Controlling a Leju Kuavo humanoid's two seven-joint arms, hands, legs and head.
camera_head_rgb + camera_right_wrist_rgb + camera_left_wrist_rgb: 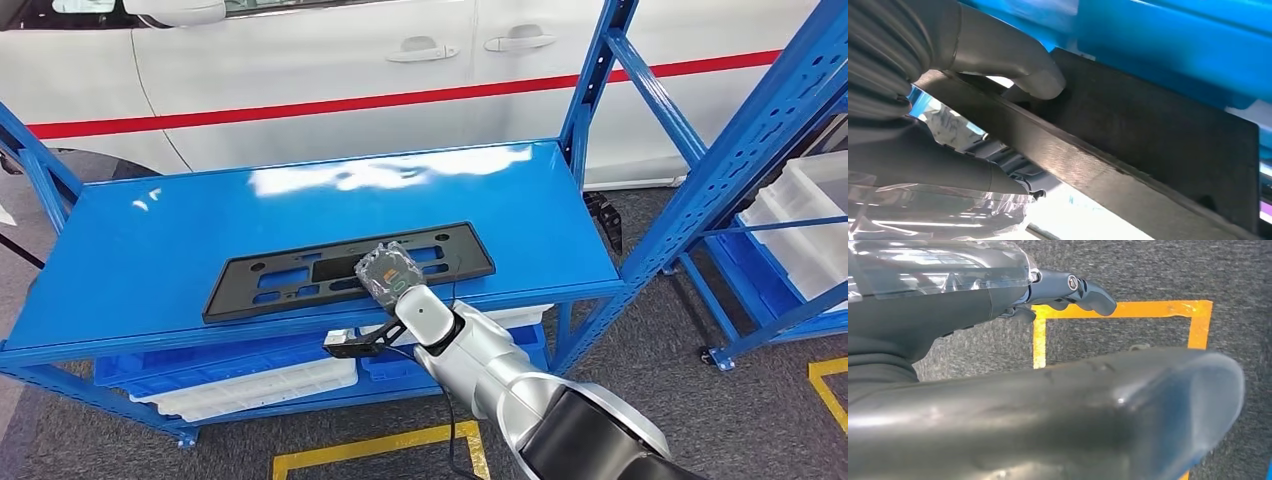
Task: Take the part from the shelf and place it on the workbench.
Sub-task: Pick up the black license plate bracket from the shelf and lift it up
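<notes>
The part, a long flat black plate frame point(300, 275), is held just above the blue shelf surface point(150, 250) close to its front edge. My right hand point(388, 275), wrapped in clear plastic, sits over the part's front edge near its right end. In the right wrist view the grey thumb point(1040, 82) presses on one face of the black part point(1148, 130), and the darker fingers point(948, 170) lie along its other side, so the hand grips its edge. My left hand point(973, 305) hangs over the grey floor holding nothing, its fingers loosely extended.
A white car with a red stripe point(400, 100) stands behind the shelf. Blue rack uprights point(740, 160) rise at the right, with white bins point(810, 230) beyond them. More white bins point(250, 385) fill the lower shelf. Yellow tape point(380, 450) marks the floor.
</notes>
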